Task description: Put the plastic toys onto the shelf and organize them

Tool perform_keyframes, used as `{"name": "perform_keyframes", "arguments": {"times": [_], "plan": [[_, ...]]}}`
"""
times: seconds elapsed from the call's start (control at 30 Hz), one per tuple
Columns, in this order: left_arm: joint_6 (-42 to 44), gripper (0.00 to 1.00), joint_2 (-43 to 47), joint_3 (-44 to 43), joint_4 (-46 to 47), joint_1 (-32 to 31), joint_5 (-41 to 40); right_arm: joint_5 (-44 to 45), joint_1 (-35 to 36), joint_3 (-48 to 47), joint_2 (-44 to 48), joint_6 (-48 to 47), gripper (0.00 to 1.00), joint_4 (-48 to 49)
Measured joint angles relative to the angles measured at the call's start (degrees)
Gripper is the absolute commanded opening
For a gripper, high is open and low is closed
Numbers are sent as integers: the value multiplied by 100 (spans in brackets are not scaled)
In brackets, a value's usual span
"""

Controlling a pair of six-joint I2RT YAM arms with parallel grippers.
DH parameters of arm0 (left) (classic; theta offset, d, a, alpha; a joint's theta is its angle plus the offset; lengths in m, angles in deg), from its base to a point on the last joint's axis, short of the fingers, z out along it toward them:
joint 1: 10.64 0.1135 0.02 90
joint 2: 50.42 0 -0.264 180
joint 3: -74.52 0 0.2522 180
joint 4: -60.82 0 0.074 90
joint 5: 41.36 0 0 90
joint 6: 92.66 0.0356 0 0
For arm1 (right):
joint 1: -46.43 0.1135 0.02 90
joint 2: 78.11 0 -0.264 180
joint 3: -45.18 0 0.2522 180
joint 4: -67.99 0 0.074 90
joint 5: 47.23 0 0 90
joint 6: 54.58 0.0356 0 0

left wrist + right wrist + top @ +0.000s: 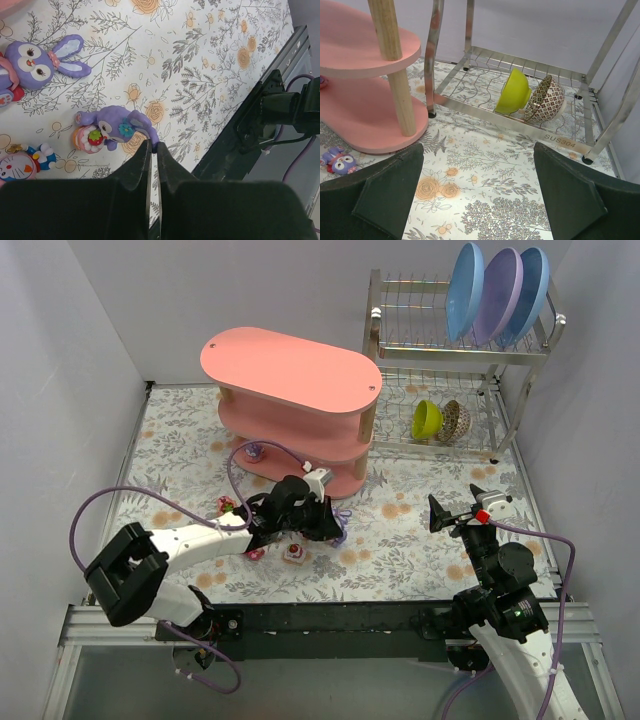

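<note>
In the top external view, the left gripper (333, 518) is seen lowered to the flower-printed tablecloth (420, 530), just in front of the pink three-tier oval shelf (290, 365) and among the small plastic toys (295, 553) scattered there. This low position is judged to be needed because a toy must be taken from the cloth before it can be put on a tier. The right gripper (462, 512) is held up and well apart from the toys, probably so that the way is left free. Whether the left fingers are closed cannot be told from above. In the left wrist view this is shown: the two fingertips (145, 152) are pressed together, and the thin end of a purple figurine holding a strawberry cake (112, 127) appears to be pinched between them while its body lies on the cloth. A purple long-eared rabbit figurine (37, 60) and a blue-and-white cat figurine (22, 162) are seen nearby, which are too small to be told apart from above. In the right wrist view, the right fingers are spread wide with nothing between them. Also shown here are a light wooden post (395, 65) of the shelf, a small purple figurine (337, 161) on the cloth beside the lowest tier, and the lime-green bowl (514, 92) and brown patterned bowl (547, 100) leaning in the metal wire rack (485, 112).
</note>
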Motion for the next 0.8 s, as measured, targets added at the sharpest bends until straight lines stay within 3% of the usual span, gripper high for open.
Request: {"name": "perform_keyframes", "arguments": {"times": [0.23,0.53,0.63,0.8], "plan": [[-289,0,741,155,4,-2,-323,0,0,0,0,0,98,0],[-1051,0,2159,599,120,116,-1659,-2,0,0,0,0,98,-2],[-1388,0,2524,918,195,455,-1967,-4,4,0,0,0,98,0],[-1816,0,2938,1574,461,1528,-1947,-17,4,0,0,0,98,0]]}}
